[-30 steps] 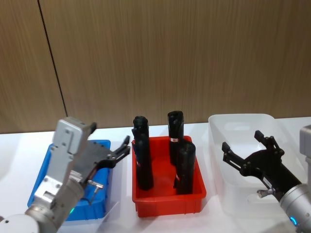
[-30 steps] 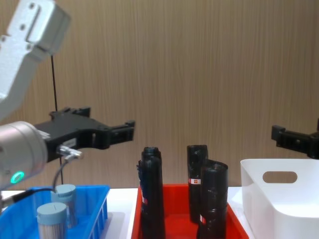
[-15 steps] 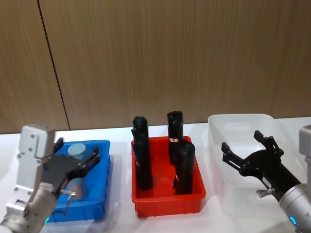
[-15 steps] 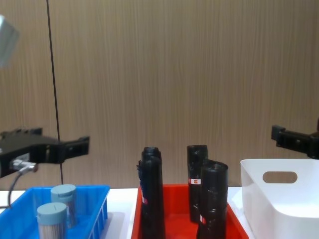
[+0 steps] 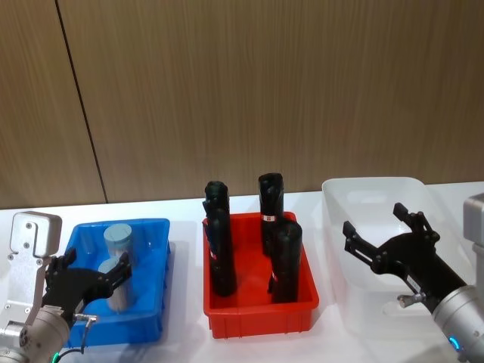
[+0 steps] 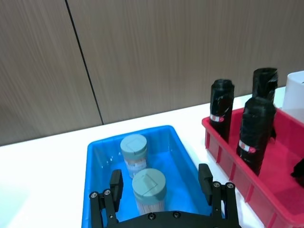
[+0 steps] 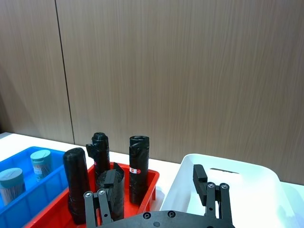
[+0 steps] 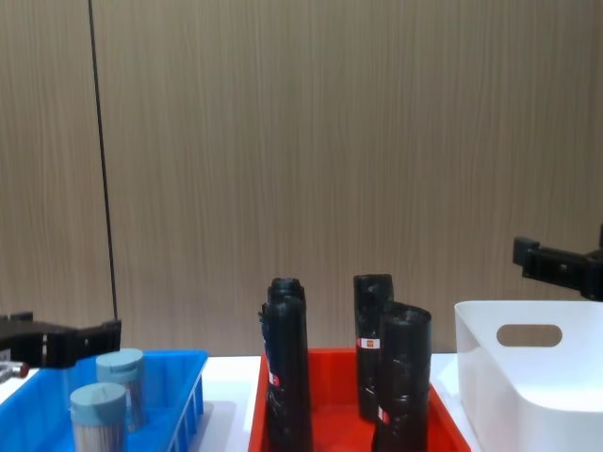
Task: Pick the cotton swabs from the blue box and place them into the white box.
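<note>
Left wrist view: two cotton swabs (image 6: 148, 185) upright in blue box (image 6: 97, 161), nearer tub lined up between spread jaws of left gripper (image 6: 160, 178), contact unclear. Head view: left gripper low at blue box's near edge; right gripper (image 5: 373, 218), jaws open, well right of blue box, above white box (image 5: 370, 184).

Head looks down, chest looks level; both share the red crate (image 5: 257, 321).

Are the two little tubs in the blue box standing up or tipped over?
Upright: both cotton swabs stand on their bases in the blue box, lids facing up.
</note>
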You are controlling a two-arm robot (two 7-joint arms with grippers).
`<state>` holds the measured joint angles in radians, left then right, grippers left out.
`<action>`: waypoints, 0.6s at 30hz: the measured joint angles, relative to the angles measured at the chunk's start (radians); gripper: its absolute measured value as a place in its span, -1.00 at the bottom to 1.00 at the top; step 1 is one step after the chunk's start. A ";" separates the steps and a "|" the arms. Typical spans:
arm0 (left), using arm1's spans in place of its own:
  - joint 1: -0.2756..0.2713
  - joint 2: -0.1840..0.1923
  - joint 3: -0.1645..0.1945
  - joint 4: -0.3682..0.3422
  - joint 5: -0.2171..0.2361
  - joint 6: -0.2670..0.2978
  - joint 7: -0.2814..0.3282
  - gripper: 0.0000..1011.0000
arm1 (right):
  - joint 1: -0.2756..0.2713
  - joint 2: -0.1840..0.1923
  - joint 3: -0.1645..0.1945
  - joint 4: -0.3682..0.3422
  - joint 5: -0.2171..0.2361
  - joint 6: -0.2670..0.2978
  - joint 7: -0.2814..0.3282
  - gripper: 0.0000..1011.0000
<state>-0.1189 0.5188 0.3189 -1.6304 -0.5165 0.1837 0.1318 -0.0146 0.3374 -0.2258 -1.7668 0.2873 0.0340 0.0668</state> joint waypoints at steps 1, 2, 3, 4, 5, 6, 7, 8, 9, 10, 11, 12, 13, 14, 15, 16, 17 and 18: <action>-0.006 -0.003 -0.002 0.012 -0.005 0.009 -0.005 0.99 | 0.000 0.000 0.000 0.000 0.000 0.000 0.000 0.98; -0.009 -0.005 -0.002 0.018 -0.007 0.012 -0.007 0.99 | 0.000 0.000 0.000 0.000 0.000 0.000 0.000 0.98; -0.012 -0.007 -0.003 0.027 -0.009 0.015 -0.010 0.99 | 0.000 0.000 0.000 0.000 0.000 0.000 0.000 0.98; -0.015 -0.009 -0.004 0.033 -0.010 0.019 -0.012 0.99 | 0.000 0.000 0.000 0.000 0.000 0.000 0.000 0.98; -0.022 -0.013 -0.005 0.046 -0.013 0.027 -0.018 0.99 | 0.000 0.000 0.000 0.000 0.000 0.000 0.000 0.98; -0.026 -0.014 -0.006 0.052 -0.014 0.029 -0.022 0.99 | 0.000 0.000 0.000 0.000 0.000 0.000 0.000 0.98; -0.029 -0.016 -0.007 0.059 -0.014 0.034 -0.027 0.99 | 0.000 0.000 0.000 0.000 0.000 0.000 0.000 0.98; -0.039 -0.021 -0.008 0.075 -0.015 0.041 -0.035 0.99 | 0.000 0.000 0.000 0.000 0.000 0.000 0.000 0.98; -0.043 -0.023 -0.008 0.082 -0.015 0.044 -0.039 0.99 | 0.000 0.000 0.000 0.000 0.000 0.000 0.000 0.98; -0.048 -0.025 -0.009 0.089 -0.016 0.047 -0.043 0.99 | 0.000 0.000 0.000 0.000 0.000 0.000 0.000 0.98; -0.054 -0.028 -0.010 0.099 -0.016 0.049 -0.047 0.99 | 0.000 0.000 0.000 0.000 0.000 0.000 0.000 0.98; -0.063 -0.033 -0.011 0.113 -0.016 0.053 -0.056 0.99 | 0.000 0.000 0.000 0.000 0.000 0.000 0.000 0.98; -0.068 -0.035 -0.011 0.120 -0.016 0.056 -0.062 0.99 | 0.000 0.000 0.000 0.000 0.000 0.000 0.000 0.98; -0.073 -0.037 -0.012 0.127 -0.016 0.058 -0.066 0.99 | 0.000 0.000 0.000 0.000 0.000 0.000 0.000 0.98; -0.083 -0.042 -0.013 0.143 -0.015 0.062 -0.074 0.99 | 0.000 0.000 0.000 0.000 0.000 0.000 0.000 0.98; -0.088 -0.044 -0.013 0.150 -0.014 0.065 -0.080 0.99 | 0.000 0.000 0.000 0.000 0.000 0.000 0.000 0.98; -0.092 -0.046 -0.014 0.157 -0.014 0.066 -0.082 0.99 | 0.000 0.000 0.000 0.000 0.000 0.000 0.000 0.98; -0.097 -0.048 -0.014 0.162 -0.013 0.069 -0.087 0.99 | 0.000 0.000 0.000 0.000 0.000 0.000 0.000 0.98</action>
<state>-0.2157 0.4705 0.3048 -1.4680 -0.5296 0.2527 0.0451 -0.0147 0.3374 -0.2259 -1.7668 0.2873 0.0340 0.0668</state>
